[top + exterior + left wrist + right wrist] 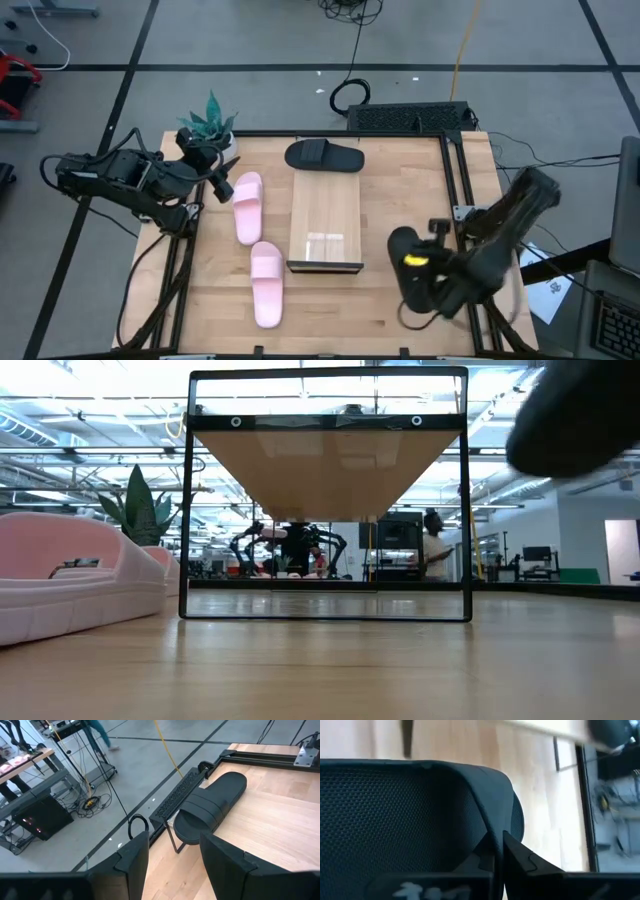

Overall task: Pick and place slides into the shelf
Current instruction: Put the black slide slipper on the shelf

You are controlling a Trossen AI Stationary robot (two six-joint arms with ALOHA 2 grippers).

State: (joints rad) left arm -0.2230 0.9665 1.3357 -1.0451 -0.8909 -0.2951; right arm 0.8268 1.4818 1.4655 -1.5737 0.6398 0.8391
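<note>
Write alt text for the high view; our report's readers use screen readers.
Right pincer grips a black slide at the table's right. Two pink slides lie left of the wooden shelf, another black slide on its far end; the left pincer waits open.

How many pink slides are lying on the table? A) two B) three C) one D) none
A: two pink slides lie one after the other, to the left of the shelf in the high view.

A potted plant (pixel 208 122) stands at the table's (pixel 400 190) far-left corner
</note>
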